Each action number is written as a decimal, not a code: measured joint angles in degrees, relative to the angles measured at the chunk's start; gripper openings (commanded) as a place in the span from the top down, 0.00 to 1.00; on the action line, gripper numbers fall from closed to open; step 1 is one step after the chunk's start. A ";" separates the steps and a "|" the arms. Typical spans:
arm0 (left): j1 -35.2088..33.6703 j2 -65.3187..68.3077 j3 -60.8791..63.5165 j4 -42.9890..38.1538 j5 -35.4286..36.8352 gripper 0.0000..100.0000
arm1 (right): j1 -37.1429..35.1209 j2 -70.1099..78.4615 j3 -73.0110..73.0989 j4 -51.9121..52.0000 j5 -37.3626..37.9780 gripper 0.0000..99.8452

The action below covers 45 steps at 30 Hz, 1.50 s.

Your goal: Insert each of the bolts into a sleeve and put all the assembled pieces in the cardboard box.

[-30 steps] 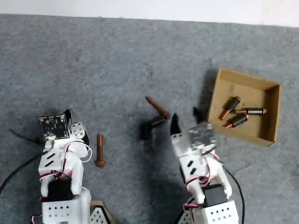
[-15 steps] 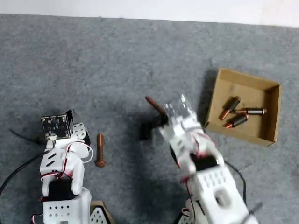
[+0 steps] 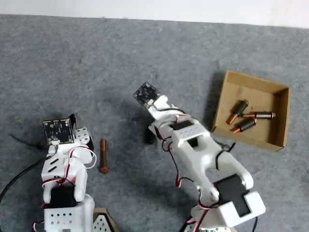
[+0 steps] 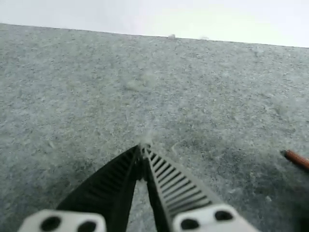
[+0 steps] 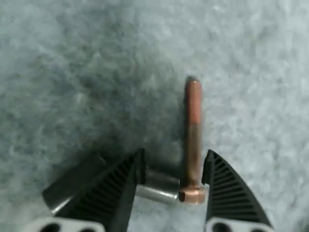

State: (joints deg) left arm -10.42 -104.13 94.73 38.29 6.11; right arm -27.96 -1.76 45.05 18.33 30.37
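Bolt lies between my right fingers, spread wide to straddle its head for a grab. Left fingers are pinched together, parked clear.

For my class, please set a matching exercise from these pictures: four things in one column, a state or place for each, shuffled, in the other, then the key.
Column one
1. left gripper
2. right gripper
3. cardboard box
4. far-left bolt

Column two
A. holds three pieces
B. open around a second bolt, at its head
C. shut, gripping nothing
D. lying loose, untouched

Pairs: 1-C, 2-B, 3-A, 4-D
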 measured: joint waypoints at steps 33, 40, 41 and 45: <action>0.00 0.00 0.00 0.00 0.00 0.99 | -0.44 1.14 -0.88 12.13 -6.51 0.82; 0.00 0.00 0.00 0.00 0.00 0.99 | -0.44 0.26 -2.73 16.62 -16.62 0.82; 0.00 0.00 0.00 0.00 0.00 0.99 | -0.44 -0.79 -2.73 16.97 -17.41 0.82; 0.00 0.00 0.00 0.00 0.00 0.99 | -0.44 -6.86 -1.23 18.29 -21.27 0.82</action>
State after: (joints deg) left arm -10.42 -104.13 94.73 38.29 6.11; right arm -28.40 -8.62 43.82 36.62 9.10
